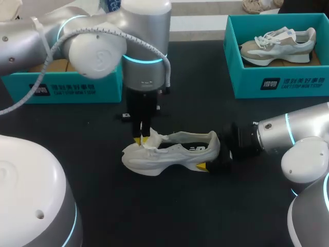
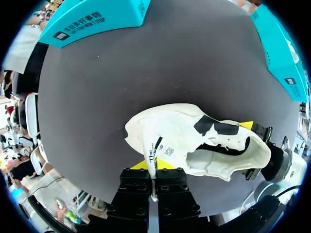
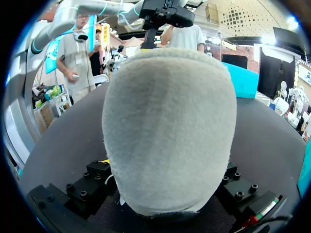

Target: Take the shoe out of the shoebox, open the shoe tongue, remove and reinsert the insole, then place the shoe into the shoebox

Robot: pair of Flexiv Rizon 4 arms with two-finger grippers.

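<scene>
Cannot see into left shoebox (image 1: 67,85); spare shoe (image 1: 280,45) in right shoebox (image 1: 277,82). Pinches tongue (image 2: 150,141) with left gripper (image 2: 154,168), heel (image 3: 170,126) with right gripper (image 1: 212,157).

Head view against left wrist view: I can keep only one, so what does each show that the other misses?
Only the head view: the left arm and the spare shoe lying plainly in the right shoebox. Only the left wrist view: the label on the tongue. Both: the white shoe on the black table, tongue pinched in the left pincer, heel in the right pincer.
</scene>
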